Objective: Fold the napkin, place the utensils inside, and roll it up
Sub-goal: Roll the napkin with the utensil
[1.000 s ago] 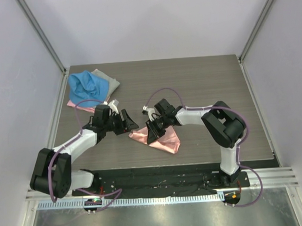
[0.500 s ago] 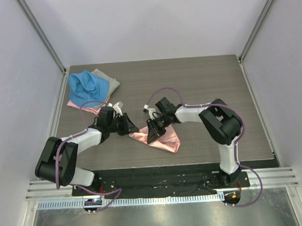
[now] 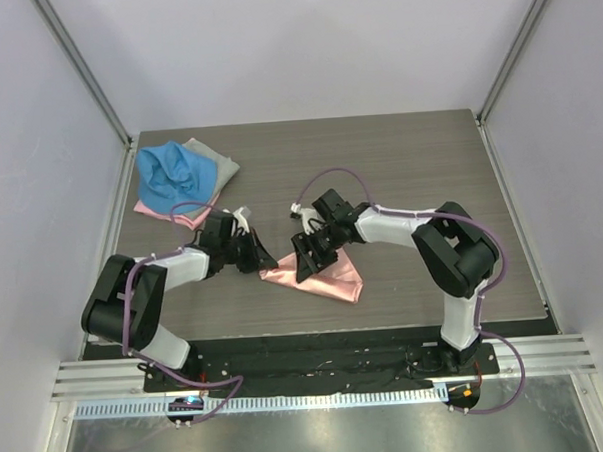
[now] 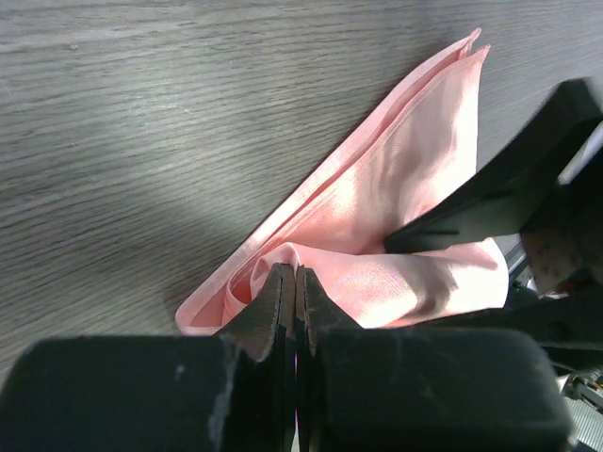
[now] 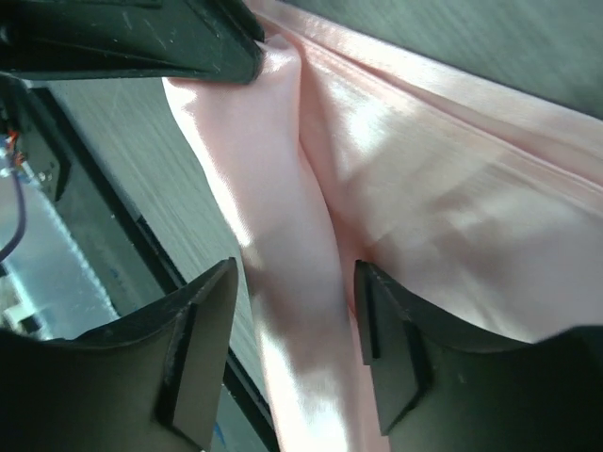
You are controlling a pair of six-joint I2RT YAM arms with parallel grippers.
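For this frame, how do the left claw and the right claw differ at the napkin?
The left claw is shut, its tips pinching a raised fold of the napkin; the right claw is open, its fingers apart over the cloth, gripping nothing. The left claw reaches the napkin at its left end, the right claw from the right side. Both are low at the same pink napkin.

1. We see soft, even overhead light in the top view, with faint shadows on the grey wood-grain table (image 3: 398, 152).
2. White glare streaks the shiny salmon-pink satin napkin (image 5: 424, 188).
3. Near black fingers (image 5: 198, 358) look blurred in our wrist views.
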